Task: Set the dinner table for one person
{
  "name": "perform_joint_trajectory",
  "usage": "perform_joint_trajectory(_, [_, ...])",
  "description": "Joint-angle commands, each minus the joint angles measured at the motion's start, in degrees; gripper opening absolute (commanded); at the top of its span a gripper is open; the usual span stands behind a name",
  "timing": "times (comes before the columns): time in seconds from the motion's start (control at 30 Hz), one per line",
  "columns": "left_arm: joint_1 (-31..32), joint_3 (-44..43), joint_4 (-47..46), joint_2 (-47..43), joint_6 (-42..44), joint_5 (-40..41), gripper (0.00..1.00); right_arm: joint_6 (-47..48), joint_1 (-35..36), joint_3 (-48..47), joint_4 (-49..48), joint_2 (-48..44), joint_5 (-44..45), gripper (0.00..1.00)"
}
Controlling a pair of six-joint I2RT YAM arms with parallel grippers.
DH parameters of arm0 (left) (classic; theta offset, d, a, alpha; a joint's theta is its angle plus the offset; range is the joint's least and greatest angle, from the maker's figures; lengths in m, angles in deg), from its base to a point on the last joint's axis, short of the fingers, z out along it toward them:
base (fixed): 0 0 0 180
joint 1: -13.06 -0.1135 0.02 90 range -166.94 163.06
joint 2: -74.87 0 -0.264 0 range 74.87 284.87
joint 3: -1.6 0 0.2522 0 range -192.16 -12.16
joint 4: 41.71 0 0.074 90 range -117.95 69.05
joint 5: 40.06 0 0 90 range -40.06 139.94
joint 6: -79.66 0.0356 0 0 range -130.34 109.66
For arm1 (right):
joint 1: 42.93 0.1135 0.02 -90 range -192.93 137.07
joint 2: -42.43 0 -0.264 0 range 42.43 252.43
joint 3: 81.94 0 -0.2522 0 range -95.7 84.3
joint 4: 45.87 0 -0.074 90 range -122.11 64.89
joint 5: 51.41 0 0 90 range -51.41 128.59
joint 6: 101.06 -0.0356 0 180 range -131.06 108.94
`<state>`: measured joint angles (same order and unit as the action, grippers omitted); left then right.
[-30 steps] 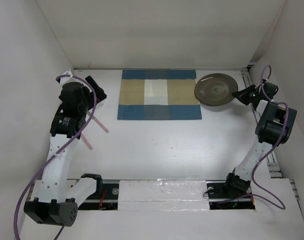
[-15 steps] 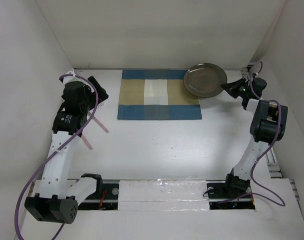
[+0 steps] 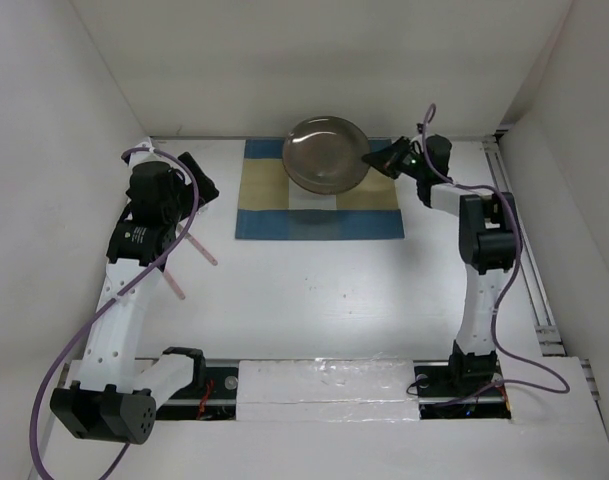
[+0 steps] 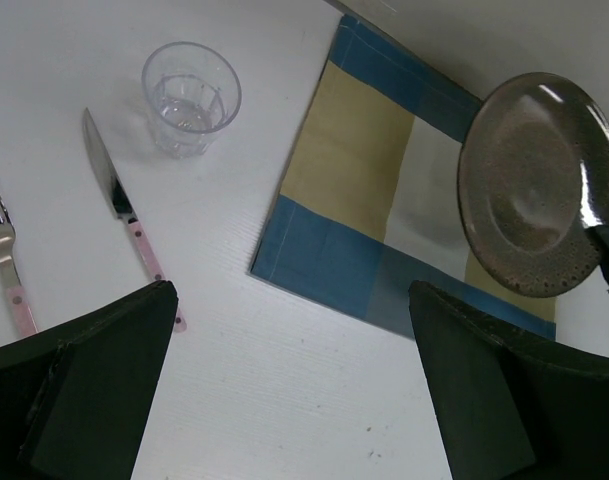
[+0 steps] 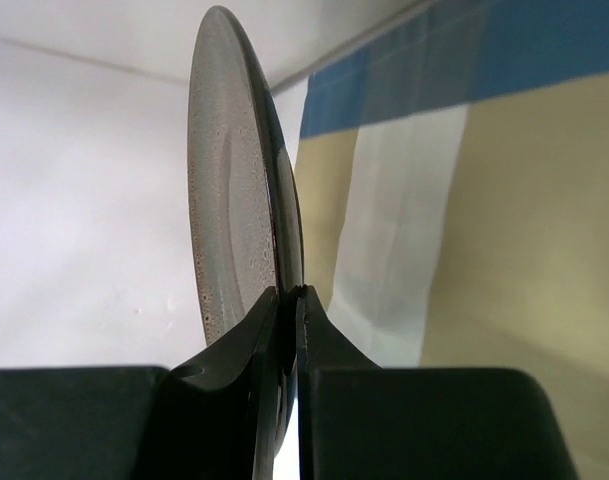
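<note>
Plate (image 3: 326, 153): your right gripper (image 3: 377, 158) pinches its rim, above mat (image 3: 269, 205), far edge, likely for centring.
Left gripper (image 4: 292, 290): jaws apart, idle.

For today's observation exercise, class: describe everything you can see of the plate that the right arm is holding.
The plate is round, dark grey-brown and finely speckled, with a glossy glaze, a shallow well and a broad rim. It looks ceramic and is empty. The right hand pinches its rim, holding it tilted over the far part of the blue-and-tan placemat, apparently clear of the cloth. Nothing else can be seen touching it.
</note>
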<state>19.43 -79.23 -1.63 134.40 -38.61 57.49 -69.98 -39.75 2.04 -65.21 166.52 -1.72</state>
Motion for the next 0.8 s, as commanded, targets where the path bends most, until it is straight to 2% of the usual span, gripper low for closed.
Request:
perform_joint_trajectory(0.0, [0.0,0.3,-1.7,-0.9,0.9,-0.3,0.99,-6.8,1.9,-5.5,-13.5,0.9,-2.8,0.0])
perform_joint_trajectory(0.17, [0.0,0.3,-1.7,-0.9,0.9,-0.3,0.99,-8.1,4.6,-8.0,-15.0,4.9,-2.8,0.0])
perform_joint_trajectory(0.43, [0.0,0.8,-1.7,-0.9,0.9,-0.3,0.99,-5.9,4.6,-12.1,-11.9,8.7,-2.8,0.0])
perform_joint_trajectory(0.77, [0.0,0.8,-1.7,-0.9,0.9,-0.3,0.99,-4.3,2.4,-11.6,-11.3,10.9,-4.3,0.0])
